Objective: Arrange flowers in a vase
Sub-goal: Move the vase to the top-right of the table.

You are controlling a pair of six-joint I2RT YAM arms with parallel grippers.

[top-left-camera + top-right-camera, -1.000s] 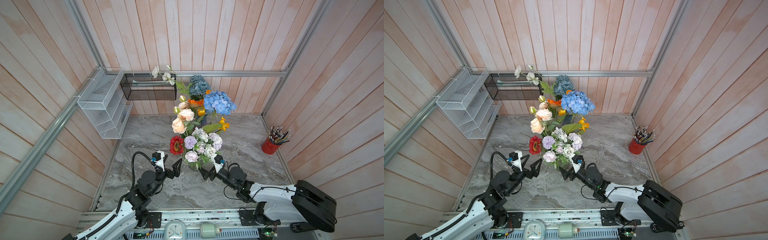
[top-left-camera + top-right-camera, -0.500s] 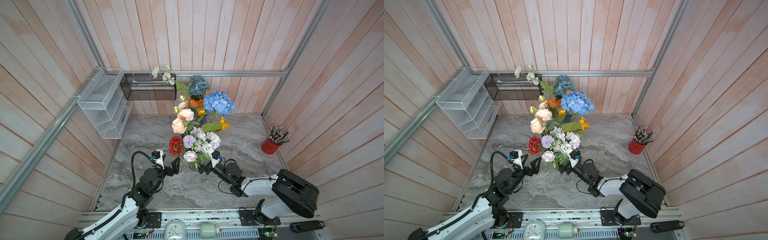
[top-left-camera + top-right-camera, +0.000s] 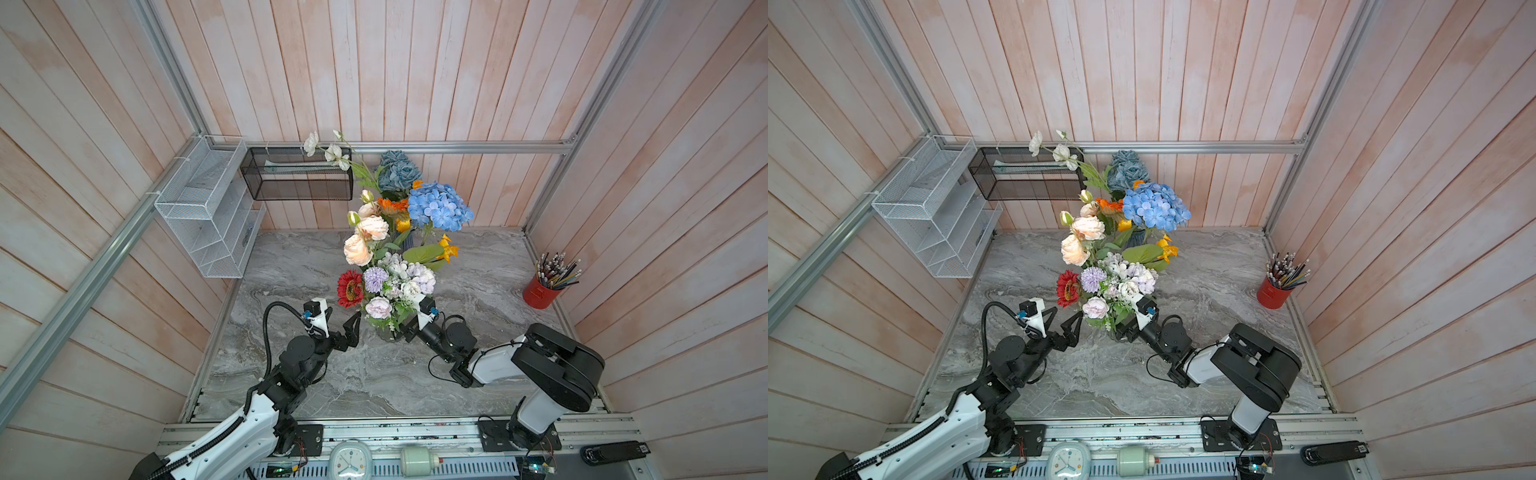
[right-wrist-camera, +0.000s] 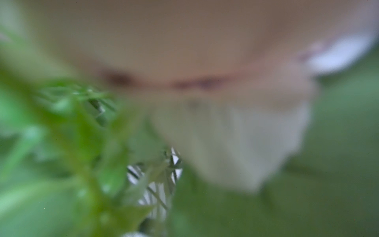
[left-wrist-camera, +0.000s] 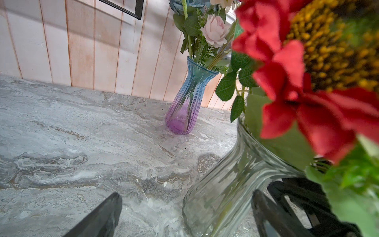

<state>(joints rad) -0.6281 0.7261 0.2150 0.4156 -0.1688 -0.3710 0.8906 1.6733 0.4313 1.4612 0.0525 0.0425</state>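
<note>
At the bottom of both top views the two arms are reaching up-frame from the rail onto the grey marbled tabletop [image 3: 374,386]. The left gripper [image 3: 344,321] is hovering just left of the clear glass vase [image 5: 225,184], its jaws standing wide apart and holding nothing. The right gripper [image 3: 405,328] is coming in from the vase's right with jaws spread wide and tips buried under leaves, so I cannot tell whether they are touching the glass. The right wrist view is giving only blurred green and pale petals.

The flowers are sitting in two vases at mid-frame. The near bunch [image 3: 395,286], with a red bloom [image 3: 349,288], lilac heads and a pale pink rose, is standing upright in the clear vase, stems running straight up toward the camera. Higher in the frame, the blue-to-purple vase [image 5: 185,102] is carrying the taller bunch of peach roses [image 3: 358,249], orange blooms, a bright blue hydrangea [image 3: 440,205] and dusty-blue roses [image 3: 395,170]. This bunch is upright too, while a white spray [image 3: 332,151] is leaning toward the upper left, over the black mesh basket [image 3: 297,191] on the back wall.

Pale wooden planks are walling the table on three sides. A white wire rack [image 3: 195,199] is hanging at left, and a red cup of pencils [image 3: 540,293] is standing at the table's right edge, well apart from the vases. Bare tabletop is lying open left of the vases, right of them up to the cup, and between the arms at lower centre.
</note>
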